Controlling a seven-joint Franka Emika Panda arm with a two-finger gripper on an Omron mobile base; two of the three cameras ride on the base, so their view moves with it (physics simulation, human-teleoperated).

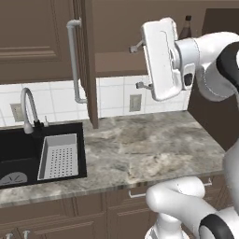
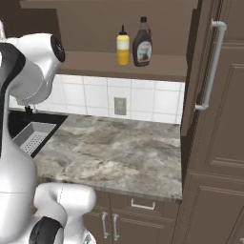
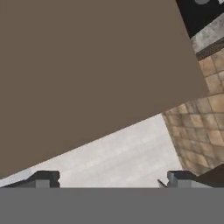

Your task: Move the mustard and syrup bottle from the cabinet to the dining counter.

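The mustard (image 2: 123, 46), a small yellow squeeze bottle, stands upright on the lower shelf of the open dark brown cabinet (image 2: 143, 66). Just right of it is the syrup bottle (image 2: 142, 44), dark brown with a pale label; its cap and neck (image 1: 187, 25) peek out behind my hand. My gripper (image 1: 136, 66) hangs in front of the cabinet opening at shelf height, its fingers pointing left, open and holding nothing. In the hand view its fingertips (image 3: 43, 178) stand wide apart before a flat brown panel. The dining counter is out of view.
One cabinet door (image 1: 86, 60) swings out on the left with a long silver handle (image 1: 73, 60); the other door (image 2: 212, 71) stands open on the right. Below lies a marbled counter (image 1: 154, 144) with a black sink (image 1: 18, 154), a faucet (image 1: 29, 109) and a white strainer tray (image 1: 58, 156).
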